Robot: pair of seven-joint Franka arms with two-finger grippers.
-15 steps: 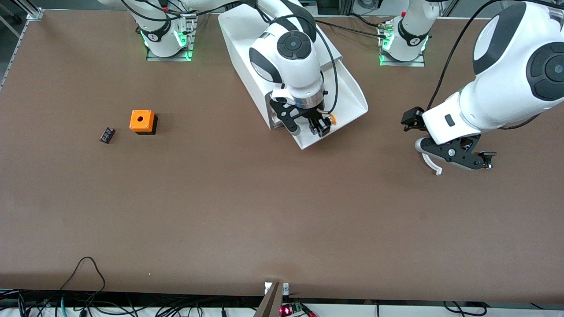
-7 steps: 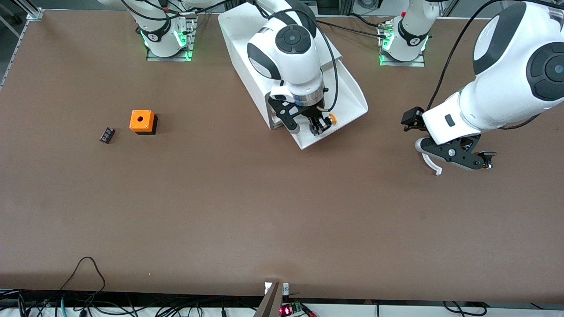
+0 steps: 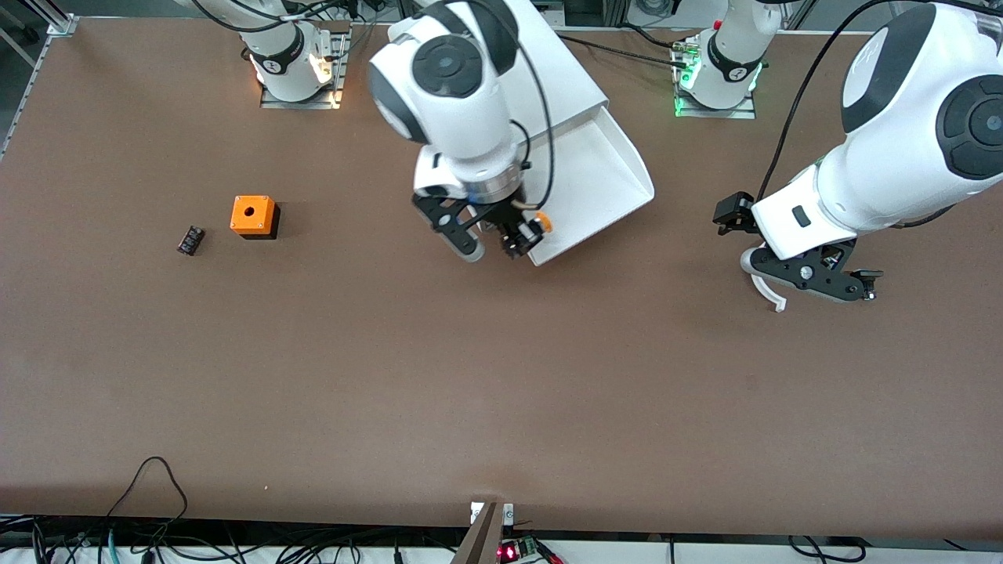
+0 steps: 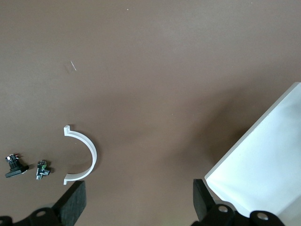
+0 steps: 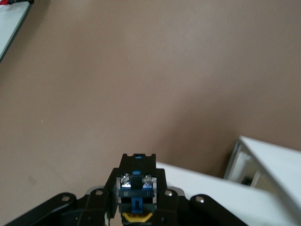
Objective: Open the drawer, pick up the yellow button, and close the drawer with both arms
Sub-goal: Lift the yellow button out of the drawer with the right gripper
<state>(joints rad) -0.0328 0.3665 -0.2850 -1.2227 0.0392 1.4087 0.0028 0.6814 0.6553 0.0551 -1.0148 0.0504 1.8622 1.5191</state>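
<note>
Front view: the drawer (image 3: 595,176) stands pulled out of the cabinet (image 3: 548,70), nothing visible inside. The right claw (image 3: 519,239) grips the button (image 3: 541,225) over its near corner. The left claw (image 3: 815,286) waits, spread wide, over the table (image 3: 470,392).

Two arms, two grippers: right gripper (image 3: 519,239), left gripper (image 3: 815,286). One cabinet (image 3: 560,74), one open drawer (image 3: 603,188), one button (image 3: 541,225), one orange cube (image 3: 253,215), three black components (image 3: 190,240), one white curved piece (image 4: 82,154).

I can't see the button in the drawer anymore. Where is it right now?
The button is clamped in the right claw, in the air over the open drawer's corner nearest the front camera; the right wrist view shows its blue-black body between the fingers.
</note>
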